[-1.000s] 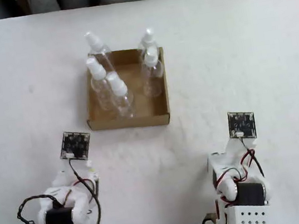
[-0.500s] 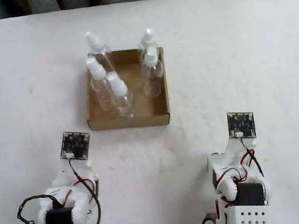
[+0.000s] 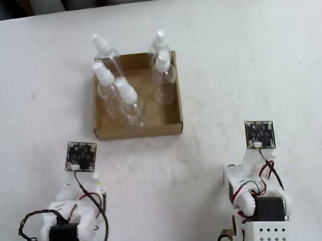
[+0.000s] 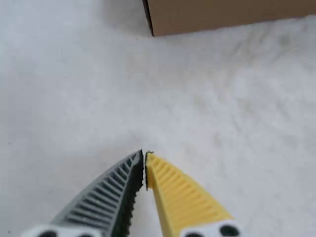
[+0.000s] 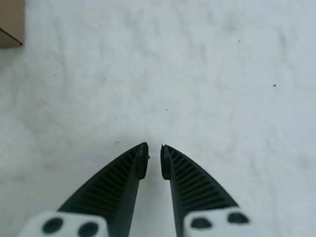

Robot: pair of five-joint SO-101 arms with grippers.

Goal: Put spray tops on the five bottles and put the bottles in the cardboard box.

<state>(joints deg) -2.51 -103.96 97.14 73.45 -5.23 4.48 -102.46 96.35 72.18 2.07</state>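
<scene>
Five light, slippery plastic bottles [image 3: 129,104], tops on, stood in the cardboard box [image 3: 149,125]; probably best gripped mid-body. Both arms' jaws were together, empty, above the table [image 3: 260,51].

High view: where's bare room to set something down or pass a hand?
Free: wide table right of the cardboard box, and left of it; the strip between the box front and the left arm and right arm; the gap between the arms. Crowded: the box, with five spray bottles, only a narrow bare slot mid-floor.
</scene>
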